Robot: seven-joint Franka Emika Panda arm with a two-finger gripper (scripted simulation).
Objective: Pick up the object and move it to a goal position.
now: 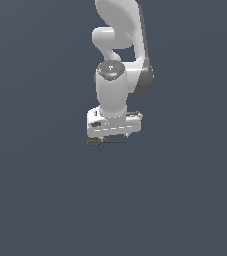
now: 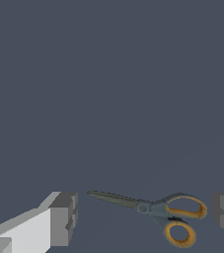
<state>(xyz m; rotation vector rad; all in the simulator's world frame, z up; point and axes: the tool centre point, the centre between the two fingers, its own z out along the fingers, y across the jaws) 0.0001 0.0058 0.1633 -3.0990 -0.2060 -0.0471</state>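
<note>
Dark slate-grey flat ground fills the exterior view from edge to edge, and I read no writing or labels anywhere on it. I have the white Franka arm point(image 1: 116, 60) coming down from the top centre, its white gripper point(image 1: 114, 136) just above the floor near the frame's middle. The tiny pair of scissors with orange-yellow loop handles and thin dark blades point(image 1: 104, 142) lies flat directly beneath it, handles toward the exterior view's left.

On my wrist view, the same grey surface stretches away. The scissors point(image 2: 155, 212) lie between the two grey finger pads point(image 2: 63, 219), which stand well apart, touching neither.
</note>
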